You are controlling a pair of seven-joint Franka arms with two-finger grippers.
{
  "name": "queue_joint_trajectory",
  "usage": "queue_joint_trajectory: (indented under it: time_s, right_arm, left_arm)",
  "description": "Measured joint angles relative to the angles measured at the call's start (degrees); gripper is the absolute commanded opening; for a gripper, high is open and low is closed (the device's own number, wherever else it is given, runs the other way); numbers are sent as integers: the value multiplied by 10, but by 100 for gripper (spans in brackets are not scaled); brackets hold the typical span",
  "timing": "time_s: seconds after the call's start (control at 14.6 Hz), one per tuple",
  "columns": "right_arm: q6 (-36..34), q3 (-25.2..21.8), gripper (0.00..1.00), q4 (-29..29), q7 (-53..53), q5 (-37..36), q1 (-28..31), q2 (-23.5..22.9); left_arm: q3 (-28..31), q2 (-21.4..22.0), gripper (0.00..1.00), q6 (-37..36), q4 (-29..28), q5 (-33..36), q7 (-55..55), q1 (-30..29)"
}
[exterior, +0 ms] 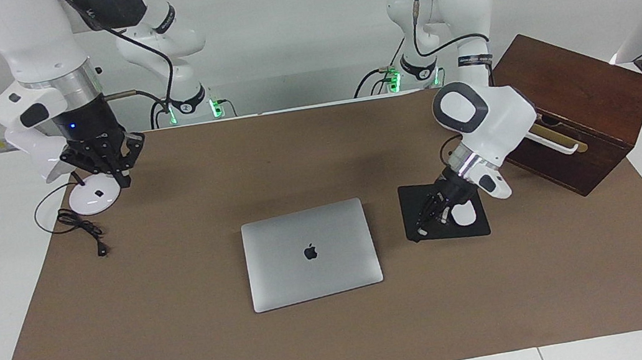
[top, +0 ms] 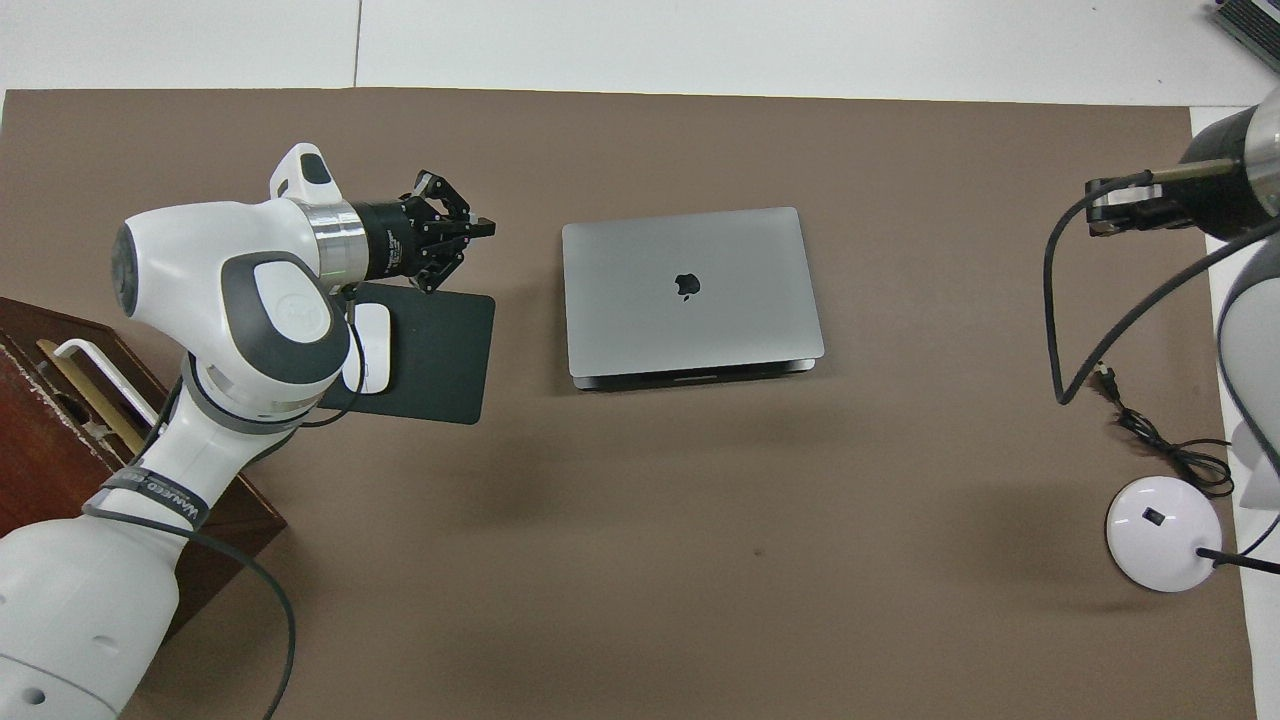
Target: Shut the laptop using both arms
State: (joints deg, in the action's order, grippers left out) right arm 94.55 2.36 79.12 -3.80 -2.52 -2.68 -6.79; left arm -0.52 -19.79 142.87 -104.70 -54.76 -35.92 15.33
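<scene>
The silver-grey laptop (exterior: 311, 253) (top: 690, 290) lies flat in the middle of the brown mat with its lid down and the dark apple logo facing up. My left gripper (exterior: 423, 228) (top: 482, 228) is shut and hangs low over the black mouse pad (exterior: 454, 233) (top: 440, 350), beside the laptop toward the left arm's end; it holds nothing and does not touch the laptop. My right gripper (exterior: 118, 174) (top: 1105, 205) is shut and empty, raised over the right arm's end of the mat, well away from the laptop.
A white mouse (exterior: 463, 214) (top: 372, 345) rests on the mouse pad under the left arm's wrist. A dark wooden box (exterior: 580, 99) (top: 40, 430) stands at the left arm's end. A white round base (exterior: 92, 198) (top: 1160, 530) with a black cable (exterior: 83, 229) sits below the right gripper.
</scene>
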Motion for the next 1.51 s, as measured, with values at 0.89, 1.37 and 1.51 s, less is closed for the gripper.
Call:
queue_joint_trajectory:
  time_s: [0.89,1.37,1.51]
  right_arm:
    - [-55,0,100,4,1,0,0,41]
    - [-33,-1,100,50,1,0,1,56]
    - [-23,-2,100,69,1,0,1,65]
  left_arm:
    - [76,49,0,-331,137,461,0,-2]
    - [77,117,0,-439,136,491,102,-27]
    - [75,143,0,-478,135,492,149,-50]
